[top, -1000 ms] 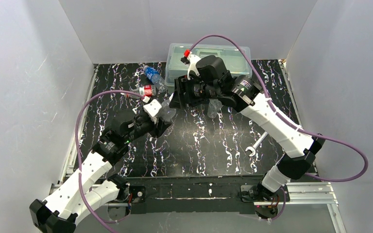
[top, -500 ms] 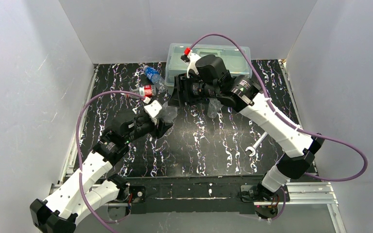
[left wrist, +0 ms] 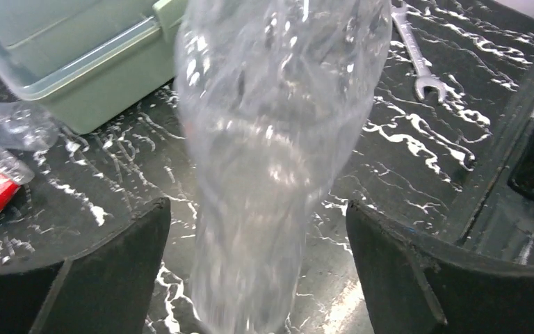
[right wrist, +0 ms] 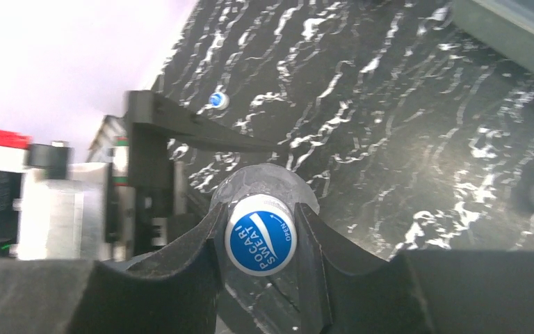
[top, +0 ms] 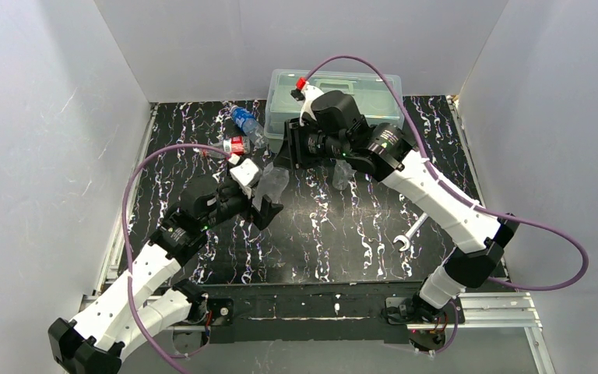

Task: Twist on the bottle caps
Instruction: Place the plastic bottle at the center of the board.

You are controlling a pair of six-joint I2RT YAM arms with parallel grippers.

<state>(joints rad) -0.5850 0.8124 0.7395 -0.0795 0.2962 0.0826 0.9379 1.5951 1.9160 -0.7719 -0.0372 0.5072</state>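
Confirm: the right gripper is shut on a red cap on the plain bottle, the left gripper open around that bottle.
Not red: the right wrist view shows the right gripper shut on a blue cap. The left gripper is open around the plain bottle.

Bright, even light; glare streaks the clear bottle (left wrist: 271, 160), blurred near the lens

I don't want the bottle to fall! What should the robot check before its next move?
1. Right gripper shut on the blue cap: ok.
2. Cap sitting on the neck of the plain bottle: ok.
3. Cap screwed tight: cannot tell.
4. Left gripper holding the bottle: not ok, it is open with gaps on both sides.
5. Bottle resting on the table: no.
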